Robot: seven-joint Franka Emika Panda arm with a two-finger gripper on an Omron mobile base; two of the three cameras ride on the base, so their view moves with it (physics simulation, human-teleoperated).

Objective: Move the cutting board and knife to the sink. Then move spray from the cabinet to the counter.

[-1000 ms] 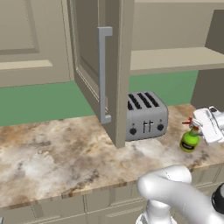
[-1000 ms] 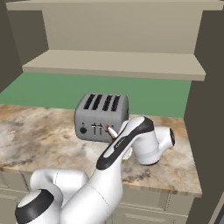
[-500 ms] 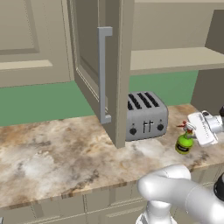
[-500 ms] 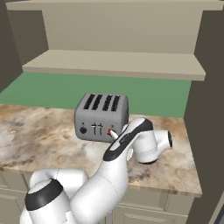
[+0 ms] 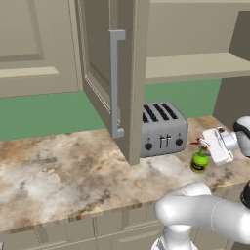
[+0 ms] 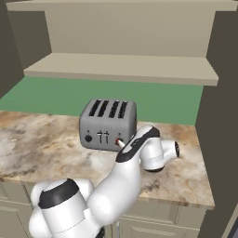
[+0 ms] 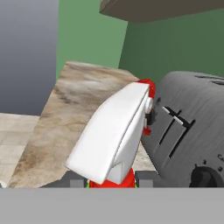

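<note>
1. Beside the toaster, on its right as the left base view has it, the spray stands upright with its green base at or just above the counter; whether it actually rests on the stone I cannot tell.
2. The gripper is clenched on the spray up at its white trigger head, which the hand view shows close up between the two dark fingertips (the red nozzle pokes toward the toaster's side). Holding it high on the head probably keeps the bottle hanging straight, so it can be set down on its base without tipping.
3. The cabinet stands open, its door swung out over the counter with the long grey handle facing forward, and the shelf inside is bare. By that, the spray is already out of the cabinet and this looks like the closing step of the task: placing and letting go.
4. Room is tight on one side. The toaster is just beside the bottle, so any sideways drift that way risks a knock.
5. Open stone lies toward the counter's front edge and the far right corner. Retreating upward looks safest, since the open door's edge is well apart to the left.
</note>
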